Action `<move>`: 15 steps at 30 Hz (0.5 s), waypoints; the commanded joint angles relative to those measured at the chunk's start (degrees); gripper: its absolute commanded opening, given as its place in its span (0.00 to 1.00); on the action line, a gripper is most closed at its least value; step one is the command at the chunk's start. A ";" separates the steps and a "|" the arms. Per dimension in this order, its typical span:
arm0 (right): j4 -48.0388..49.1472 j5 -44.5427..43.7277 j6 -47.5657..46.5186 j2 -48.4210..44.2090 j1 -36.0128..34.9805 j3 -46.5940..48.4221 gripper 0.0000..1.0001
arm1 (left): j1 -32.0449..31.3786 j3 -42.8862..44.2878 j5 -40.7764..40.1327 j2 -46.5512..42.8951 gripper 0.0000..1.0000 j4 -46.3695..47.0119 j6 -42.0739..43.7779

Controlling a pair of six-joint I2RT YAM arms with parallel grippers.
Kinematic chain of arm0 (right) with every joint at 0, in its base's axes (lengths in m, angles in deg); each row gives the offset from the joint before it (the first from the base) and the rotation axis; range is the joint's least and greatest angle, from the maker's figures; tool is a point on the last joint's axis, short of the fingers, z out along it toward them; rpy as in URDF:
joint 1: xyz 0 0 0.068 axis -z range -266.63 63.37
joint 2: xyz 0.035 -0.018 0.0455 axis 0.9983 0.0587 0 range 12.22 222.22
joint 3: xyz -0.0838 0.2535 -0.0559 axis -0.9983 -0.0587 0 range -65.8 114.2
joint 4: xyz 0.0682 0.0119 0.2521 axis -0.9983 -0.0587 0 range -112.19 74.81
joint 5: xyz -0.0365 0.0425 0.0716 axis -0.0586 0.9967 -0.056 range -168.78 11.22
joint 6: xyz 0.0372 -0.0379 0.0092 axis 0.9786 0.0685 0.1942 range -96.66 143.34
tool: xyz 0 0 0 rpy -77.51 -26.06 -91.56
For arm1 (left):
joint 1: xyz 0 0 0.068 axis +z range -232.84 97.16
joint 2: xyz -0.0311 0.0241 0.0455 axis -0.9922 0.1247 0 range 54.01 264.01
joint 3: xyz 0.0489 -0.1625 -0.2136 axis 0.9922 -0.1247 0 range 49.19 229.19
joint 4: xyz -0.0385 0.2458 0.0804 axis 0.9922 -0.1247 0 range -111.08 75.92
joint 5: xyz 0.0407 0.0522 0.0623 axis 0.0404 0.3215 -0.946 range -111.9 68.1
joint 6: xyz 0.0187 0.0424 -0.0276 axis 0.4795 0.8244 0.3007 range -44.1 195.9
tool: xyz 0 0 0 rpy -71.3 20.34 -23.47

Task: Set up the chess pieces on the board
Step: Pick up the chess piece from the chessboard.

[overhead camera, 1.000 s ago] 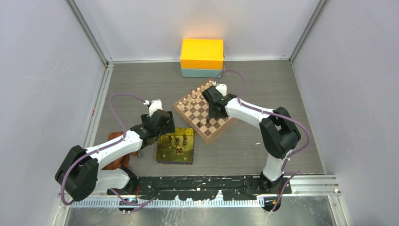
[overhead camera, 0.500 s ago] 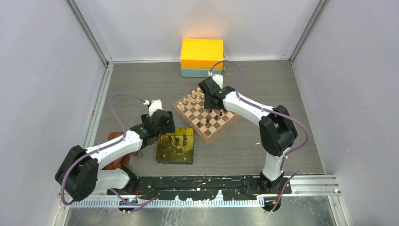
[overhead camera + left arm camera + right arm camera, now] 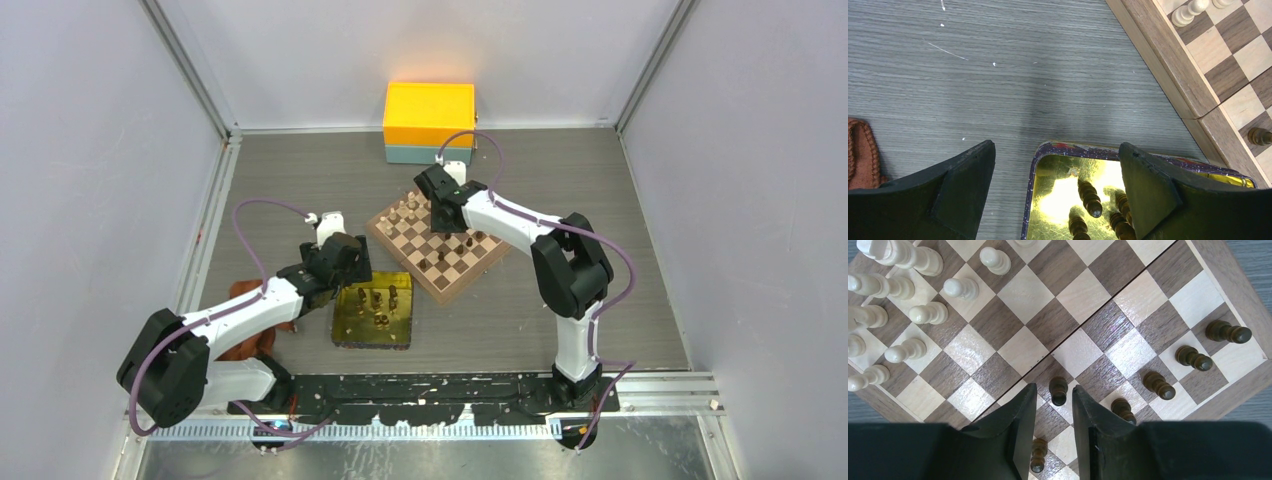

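The board (image 3: 404, 264) lies at an angle in the middle of the table. Several dark chess pieces (image 3: 1193, 358) stand in a row along its right edge. One dark pawn (image 3: 1058, 390) stands just beyond the tips of my right gripper (image 3: 1053, 387), which hovers open over the board (image 3: 1228, 270) with nothing between its fingers. More dark pieces (image 3: 1089, 195) lie in the gold tray (image 3: 1029, 200). My left gripper (image 3: 1056, 146) hangs wide open above that tray's far corner, holding nothing.
Pale chessmen (image 3: 928, 313) fill the board's far-left side. An orange and teal box (image 3: 429, 122) stands at the back wall. A brown cloth (image 3: 255, 330) lies under the left arm. The tray (image 3: 340, 320) sits near the board's left corner.
My right gripper has swung from the board's middle toward its far corner, and its jaws have narrowed slightly. The left arm has not moved.
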 commanded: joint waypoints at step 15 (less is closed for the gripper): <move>0.36 -0.02 0.09 0.07 0.54 1.62 0.30 | -0.13 0.35 -1.59 -0.54 0.94 2.35 -0.41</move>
